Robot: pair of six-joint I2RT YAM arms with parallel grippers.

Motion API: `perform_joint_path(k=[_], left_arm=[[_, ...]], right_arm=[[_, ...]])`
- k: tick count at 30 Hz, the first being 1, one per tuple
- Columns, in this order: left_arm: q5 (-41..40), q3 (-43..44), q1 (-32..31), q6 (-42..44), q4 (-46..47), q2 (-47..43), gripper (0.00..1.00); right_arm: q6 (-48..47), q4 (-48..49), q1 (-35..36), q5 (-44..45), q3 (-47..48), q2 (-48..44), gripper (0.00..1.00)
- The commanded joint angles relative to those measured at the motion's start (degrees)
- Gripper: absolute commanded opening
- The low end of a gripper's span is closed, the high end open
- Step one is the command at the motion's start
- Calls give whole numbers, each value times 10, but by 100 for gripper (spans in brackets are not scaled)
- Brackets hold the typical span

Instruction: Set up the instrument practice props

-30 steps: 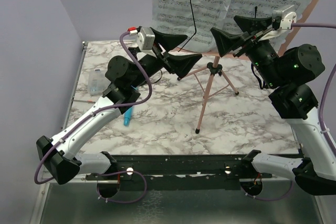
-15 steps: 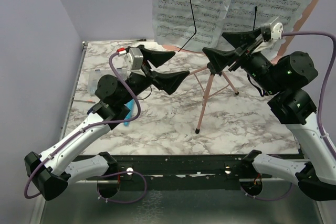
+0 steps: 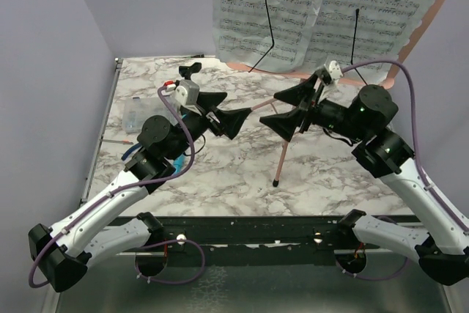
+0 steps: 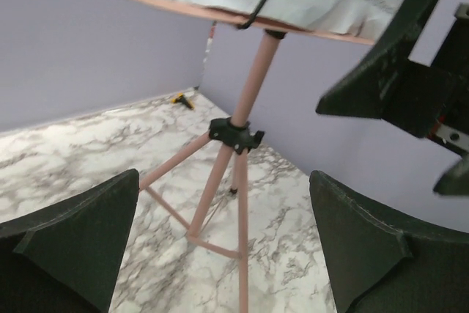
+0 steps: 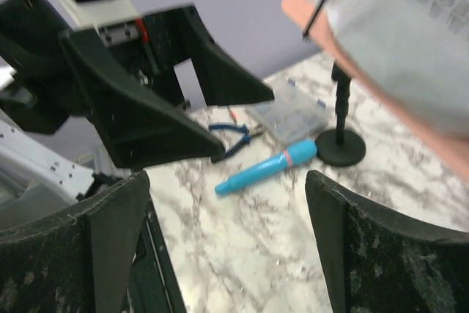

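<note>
Looking down from above, the pink music stand (image 3: 281, 160) is up on its tripod legs around the middle of the marble desk (image 3: 330, 174). Its panel rises toward 12 o'clock with the white sheet-music pages (image 3: 267, 5) spread across it, two thin black arms lying over the paper. The left pincer (image 3: 239, 104) hovers at 9 o'clock of the stand's pole with its fingers spread wide and nothing between them. The left wrist view looks straight between those fingers at the pole and its black leg hub. The right pincer (image 3: 268, 110) faces it from 3 o'clock, jaws also wide apart and empty, its tips close in front of the pole. Neither pincer touches the stand. In the right wrist view, the blue toy microphone (image 5: 264, 170) lies flat on the desk. The small black round-based mic stand (image 5: 342, 148) is upright just beside the microphone's pink-ringed end. Behind them sit a clear compartment box (image 5: 289, 116) and blue-handled pliers (image 5: 234, 131). From overhead that group lies toward 9 o'clock, partly under the left arm.
</note>
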Motion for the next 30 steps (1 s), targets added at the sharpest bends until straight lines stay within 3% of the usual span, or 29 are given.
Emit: perform_joint_path(k=[1, 13, 30], left_arm=[[-94, -12, -3, -13, -97, -4, 99], [-157, -42, -3, -26, -152, 30, 99], [-196, -30, 10, -55, -213, 165, 99]], right_arm=[[21, 11, 3, -35, -60, -21, 91], [-5, -48, 4, 29, -195, -74, 92], [26, -39, 3, 96, -276, -104, 92]])
